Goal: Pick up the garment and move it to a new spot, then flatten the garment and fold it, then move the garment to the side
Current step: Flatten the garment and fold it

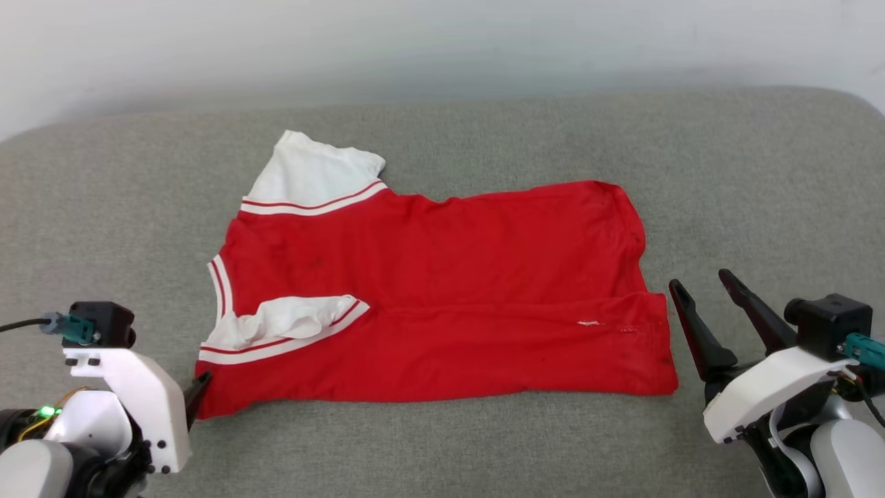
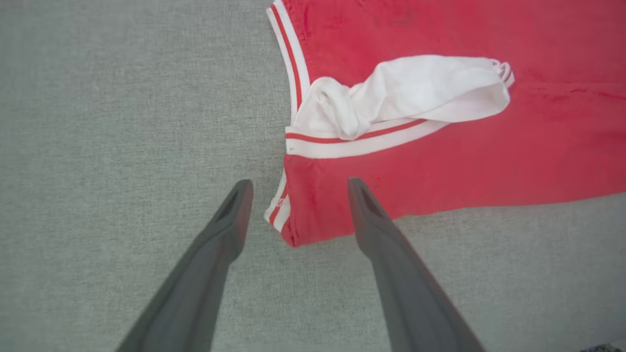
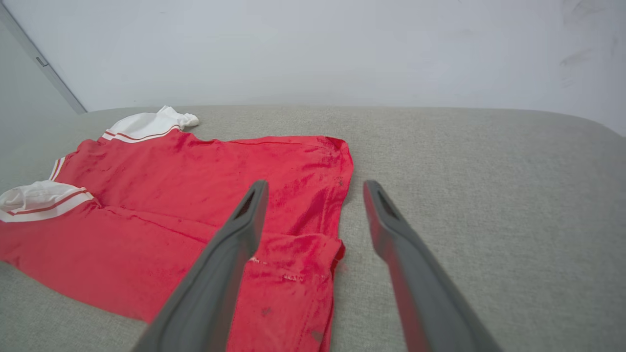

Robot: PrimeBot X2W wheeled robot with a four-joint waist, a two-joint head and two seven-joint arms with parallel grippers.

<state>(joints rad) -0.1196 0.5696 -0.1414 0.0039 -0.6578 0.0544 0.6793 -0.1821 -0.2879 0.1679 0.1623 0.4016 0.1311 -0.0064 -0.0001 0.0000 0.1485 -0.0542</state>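
The garment (image 1: 442,297), a soft red jersey T-shirt with white sleeves banded in thin red stripes, lies in the middle of a broad grey woven cushion (image 1: 484,449) with rounded far corners, below a smooth pale wall (image 1: 442,41). Its neck end points to my left and its hem to my right. The near long edge is folded over the body, leaving a straight crease along its length. The near sleeve (image 1: 290,321) is tucked in there, crumpled into a puffy white wad, while the far sleeve (image 1: 311,173) sticks out flat toward the wall. The red cloth looks thin and faintly wrinkled, with a few small dark specks.

My left claw (image 2: 299,187) is spread wide and grips nothing. Its two tapered dark fingers frame the garment's near left corner, one over bare grey weave, the other over the red edge. I cannot tell whether they touch the cloth.

My right claw (image 1: 701,280) is also spread wide and empty, just beside the garment's hem end.
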